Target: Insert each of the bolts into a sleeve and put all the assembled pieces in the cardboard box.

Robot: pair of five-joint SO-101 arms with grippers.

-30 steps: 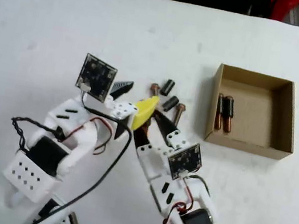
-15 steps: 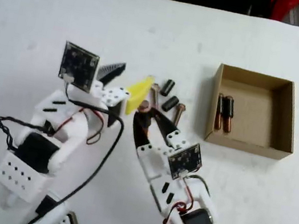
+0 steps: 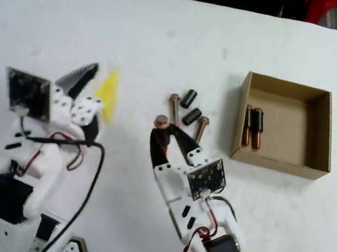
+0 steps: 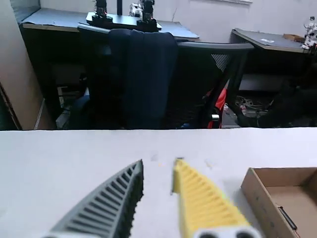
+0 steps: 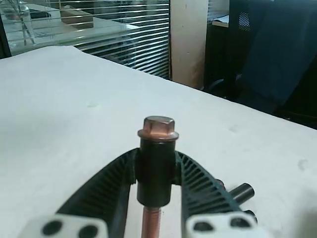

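My right gripper [image 3: 163, 139] is shut on a black sleeve with a copper bolt [image 3: 161, 122] through it, held upright just left of the loose parts. In the right wrist view the sleeve [image 5: 155, 171] sits between the black fingers, with the bolt head [image 5: 158, 128] on top. Two loose bolts [image 3: 174, 104] [image 3: 201, 128] and two black sleeves [image 3: 189, 97] [image 3: 192, 116] lie on the table. The cardboard box [image 3: 290, 84] at the right holds two assembled pieces [image 3: 252, 126]. My left gripper [image 3: 95, 84] stands open and empty at the left, with grey and yellow fingers [image 4: 203, 203].
The white table has free room to the left, behind and in front of the box. In the left wrist view the box wall [image 4: 255, 191] lies off beside the yellow finger. Chairs and desks stand beyond the table's far edge.
My left arm has drawn back to the left, away from the right gripper. The right gripper has stayed put with the bolt and sleeve in it.
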